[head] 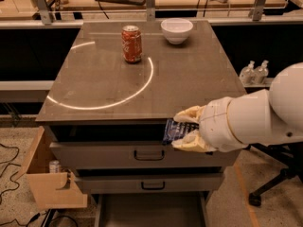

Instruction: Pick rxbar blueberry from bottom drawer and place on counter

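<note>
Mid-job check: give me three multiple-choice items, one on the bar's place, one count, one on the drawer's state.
1. Where is the rxbar blueberry? A in the gripper at the counter's front edge; B on the bench; C on the floor.
2. How many things stand on the counter? A none; B two; C four.
3. The bottom drawer is: A open; B shut; C removed.
Answers: A, the fingers clamp it; B, soda can and white bowl; A, its grey floor shows.
</note>
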`<state>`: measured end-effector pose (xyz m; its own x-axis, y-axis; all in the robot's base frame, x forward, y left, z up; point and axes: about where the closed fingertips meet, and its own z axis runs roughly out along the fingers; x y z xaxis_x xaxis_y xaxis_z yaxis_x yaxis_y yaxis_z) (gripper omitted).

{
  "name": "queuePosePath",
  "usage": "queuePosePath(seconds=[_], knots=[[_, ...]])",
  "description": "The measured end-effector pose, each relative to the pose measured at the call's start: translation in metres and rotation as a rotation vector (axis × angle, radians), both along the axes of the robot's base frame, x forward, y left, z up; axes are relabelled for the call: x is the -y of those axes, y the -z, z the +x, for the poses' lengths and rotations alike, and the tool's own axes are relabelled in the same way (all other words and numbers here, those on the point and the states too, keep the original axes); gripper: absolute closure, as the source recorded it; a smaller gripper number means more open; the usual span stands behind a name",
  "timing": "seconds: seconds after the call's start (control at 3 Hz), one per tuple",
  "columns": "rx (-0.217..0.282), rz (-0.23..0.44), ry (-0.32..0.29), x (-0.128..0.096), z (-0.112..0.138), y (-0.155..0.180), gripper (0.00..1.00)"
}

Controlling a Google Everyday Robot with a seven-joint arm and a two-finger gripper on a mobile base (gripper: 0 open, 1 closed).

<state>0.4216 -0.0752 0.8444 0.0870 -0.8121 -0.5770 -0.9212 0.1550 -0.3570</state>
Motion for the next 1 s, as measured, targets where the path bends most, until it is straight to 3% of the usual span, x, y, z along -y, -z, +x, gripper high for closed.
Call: queuePosePath(seconds=[0.67, 1.0], knots=[[0.030, -0.004, -0.075, -0.034, 0.055, -0.020, 1.00], [0.052, 0.033, -0.105, -0.045, 0.088, -0.024, 1.00]])
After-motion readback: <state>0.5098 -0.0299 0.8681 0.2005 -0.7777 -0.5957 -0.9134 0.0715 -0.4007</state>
